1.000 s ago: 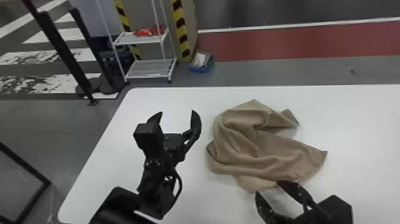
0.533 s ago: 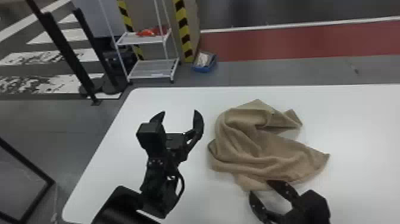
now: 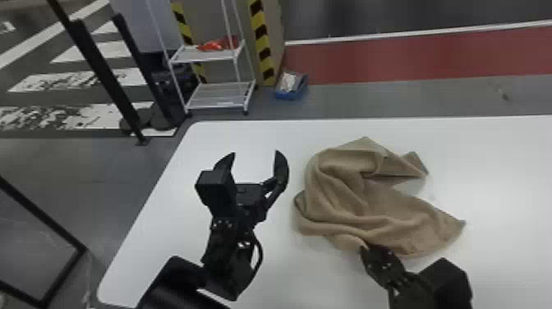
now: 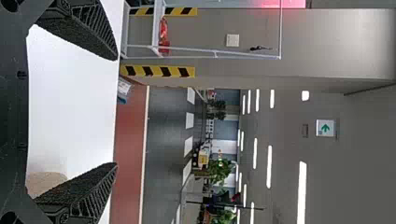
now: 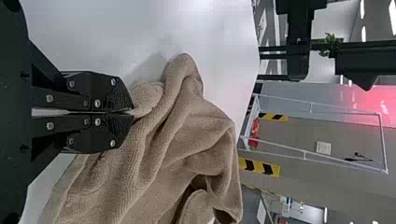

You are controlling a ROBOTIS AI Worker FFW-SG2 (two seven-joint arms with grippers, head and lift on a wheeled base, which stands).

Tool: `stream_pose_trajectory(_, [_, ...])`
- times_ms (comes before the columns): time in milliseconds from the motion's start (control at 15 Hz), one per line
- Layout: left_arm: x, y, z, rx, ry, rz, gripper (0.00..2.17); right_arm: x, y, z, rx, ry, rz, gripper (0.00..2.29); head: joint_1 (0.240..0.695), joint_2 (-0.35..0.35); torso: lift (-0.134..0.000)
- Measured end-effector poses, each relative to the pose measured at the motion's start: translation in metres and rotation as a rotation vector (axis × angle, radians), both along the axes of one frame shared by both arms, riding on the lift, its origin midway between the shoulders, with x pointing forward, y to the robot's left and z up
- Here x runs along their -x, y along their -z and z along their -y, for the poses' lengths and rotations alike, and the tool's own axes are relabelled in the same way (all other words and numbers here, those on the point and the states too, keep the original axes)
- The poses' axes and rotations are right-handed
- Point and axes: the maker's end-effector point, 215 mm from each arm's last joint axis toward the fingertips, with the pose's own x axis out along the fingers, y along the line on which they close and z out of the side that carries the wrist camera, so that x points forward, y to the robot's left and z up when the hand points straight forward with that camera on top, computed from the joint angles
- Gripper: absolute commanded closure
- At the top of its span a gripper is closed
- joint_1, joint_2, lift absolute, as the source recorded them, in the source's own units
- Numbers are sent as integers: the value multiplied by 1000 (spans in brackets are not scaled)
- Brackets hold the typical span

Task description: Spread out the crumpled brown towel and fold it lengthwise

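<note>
Finding, in the head view, a towel [image 3: 369, 205] bunched on the table [image 3: 493, 164], right of middle, with the right gripper [image 3: 364, 248] at its bottom edge and the left gripper [image 3: 256, 153], left of middle, spread wide and empty. Could drag the whole towel, for want of a second hold. In the left wrist view, seeing some towel off to one side; might miss it if closing there. In the right wrist view, seeing the right gripper pinched on a tiny bit; could slip off if tugged hard.

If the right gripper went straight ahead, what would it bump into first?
Most likely the brown towel: the right gripper's jaws seem pinched on its edge, with more folds just beyond.
</note>
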Motion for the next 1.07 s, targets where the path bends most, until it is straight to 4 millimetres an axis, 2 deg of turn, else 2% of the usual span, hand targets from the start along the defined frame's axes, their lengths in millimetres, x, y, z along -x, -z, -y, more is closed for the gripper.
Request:
stream_pose_trajectory(133, [0, 0, 0, 0, 0, 0, 80, -3, -23, -2, -17, -5, 36, 1484, 695, 234, -123])
stream_pose_trajectory(267, [0, 0, 1, 1, 1, 0, 80, -8, -61, -1, -46, -12, 87, 1484, 695, 233, -123])
stream_pose_trajectory(400, [1, -1, -1, 2, -3, 4, 80, -16, -109, 11, -88, 1, 142, 1484, 695, 224, -123])
stream_pose_trajectory(533, [1, -3, -5, 1, -9, 12, 80, -30, -158, 45, -126, 55, 183, 1484, 695, 186, -123])
stream_pose_trajectory(667, [0, -4, -7, 2, -14, 18, 80, -43, -192, 80, -177, 97, 178, 1484, 695, 151, -123])
stream_pose_trajectory(800, [-1, -4, -7, 1, -14, 18, 80, -52, -232, 101, -223, 114, 211, 1484, 695, 124, -123])
stream_pose_trajectory(933, [-1, -1, -5, -1, -12, 15, 80, -61, -279, 124, -264, 142, 289, 1484, 675, 94, -123])
stream_pose_trajectory(1000, [-1, -1, -5, -4, -11, 14, 80, -70, -293, 147, -271, 186, 325, 1484, 663, 79, -123])
stream_pose_trajectory(1067, [-1, 0, -5, -6, -10, 14, 80, -81, -295, 174, -274, 238, 343, 1484, 648, 27, -123])
